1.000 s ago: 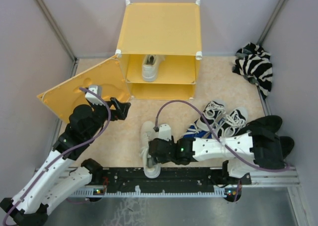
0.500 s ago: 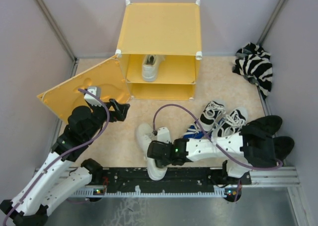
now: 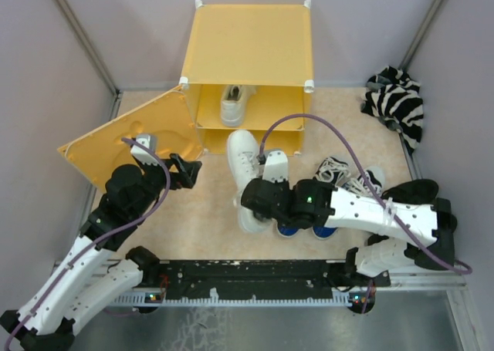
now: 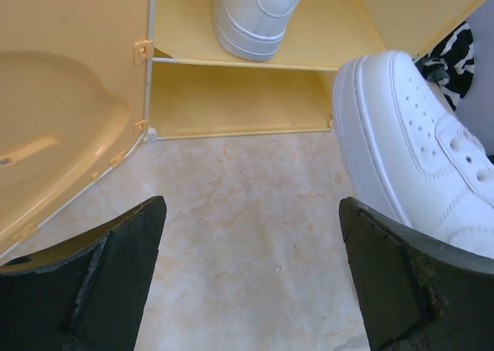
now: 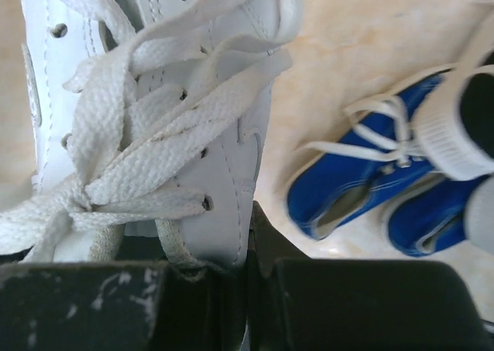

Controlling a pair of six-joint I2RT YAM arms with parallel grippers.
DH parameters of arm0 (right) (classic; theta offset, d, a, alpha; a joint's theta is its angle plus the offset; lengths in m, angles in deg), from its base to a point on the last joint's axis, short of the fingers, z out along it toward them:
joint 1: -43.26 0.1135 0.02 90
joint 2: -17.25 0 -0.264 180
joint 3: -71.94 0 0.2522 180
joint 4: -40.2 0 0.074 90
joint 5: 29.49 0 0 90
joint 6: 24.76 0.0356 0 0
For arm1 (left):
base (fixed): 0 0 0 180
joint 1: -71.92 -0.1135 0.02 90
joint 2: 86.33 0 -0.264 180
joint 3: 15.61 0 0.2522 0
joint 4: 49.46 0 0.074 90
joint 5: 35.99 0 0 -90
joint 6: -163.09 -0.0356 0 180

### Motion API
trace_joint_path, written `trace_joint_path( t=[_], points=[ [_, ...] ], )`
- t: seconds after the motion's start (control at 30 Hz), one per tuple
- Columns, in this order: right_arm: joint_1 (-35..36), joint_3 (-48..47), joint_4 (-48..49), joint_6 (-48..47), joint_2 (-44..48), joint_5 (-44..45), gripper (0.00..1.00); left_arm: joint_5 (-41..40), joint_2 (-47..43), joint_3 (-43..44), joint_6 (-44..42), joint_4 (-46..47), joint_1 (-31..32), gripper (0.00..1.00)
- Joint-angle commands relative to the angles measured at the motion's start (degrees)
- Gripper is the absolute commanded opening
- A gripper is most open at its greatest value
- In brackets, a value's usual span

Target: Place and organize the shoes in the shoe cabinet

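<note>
In the top view, your right tool (image 3: 255, 194) is clamping down on a white sneaker (image 3: 241, 155) by its rear rim. The sneaker is lying at centre frame, its toe pointing up at the lower opening of the shoe cabinet (image 3: 251, 54). You cannot tell here whether its sole is touching the tabletop (image 3: 204, 212). A second white sneaker (image 3: 234, 104) is sitting on the cabinet's inner shelf, left of its middle. The cabinet door (image 3: 127, 139) is swinging wide to the left, and your left tool (image 3: 185, 170) is hovering just below it with its jaws spread, holding nothing. The blue sneakers (image 3: 288, 230) are peeking out under your right arm. The black-and-white sneakers (image 3: 340, 173) are lying just to their upper right, and black shoes (image 3: 421, 189) are lying at the right edge.

In the left wrist view, the left tool's fingers (image 4: 100, 281) are standing wide apart over bare tabletop. The held sneaker is filling the right side, and the shelved one is showing at top centre.

In the right wrist view, the right tool's fingers (image 5: 116, 305) are pinching the laced sneaker's side wall at lower centre. The blue pair is resting to the right.
</note>
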Motion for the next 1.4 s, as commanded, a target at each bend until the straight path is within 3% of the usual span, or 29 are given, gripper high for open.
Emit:
trace_joint_path(
  t=[0.0, 0.27, 0.57, 0.83, 1.2, 1.37],
  points=[
    [-6.1, -1.3, -1.1, -3.0, 2.4, 8.5, 0.00, -0.2, -1.3, 1.8, -1.1, -0.8, 0.2, 0.99],
    [-15.8, -0.4, 11.6, -15.6, 4.8, 9.5, 0.00, -0.9, -2.5, 2.5, -1.9, -1.5, 0.2, 0.99],
    [-28.0, -2.6, 25.6, -26.2, 0.8, 3.4, 0.00, -0.1, -1.2, 2.6, -2.4, -1.0, 0.2, 0.99],
    [-34.0, -7.6, 34.8, -28.5, -6.4, -1.0, 0.00, 0.5, -0.2, 3.0, -3.0, -0.1, 0.2, 0.99],
    [-38.3, -15.3, 36.6, -27.8, -13.7, -2.6, 0.00, -0.1, -0.5, 3.0, -4.0, -0.8, 0.2, 0.99],
    [-39.6, -15.5, 37.6, -27.0, -16.1, -3.6, 0.21, -0.5, -0.9, 3.0, -4.1, -1.3, 0.2, 0.99]
  ],
)
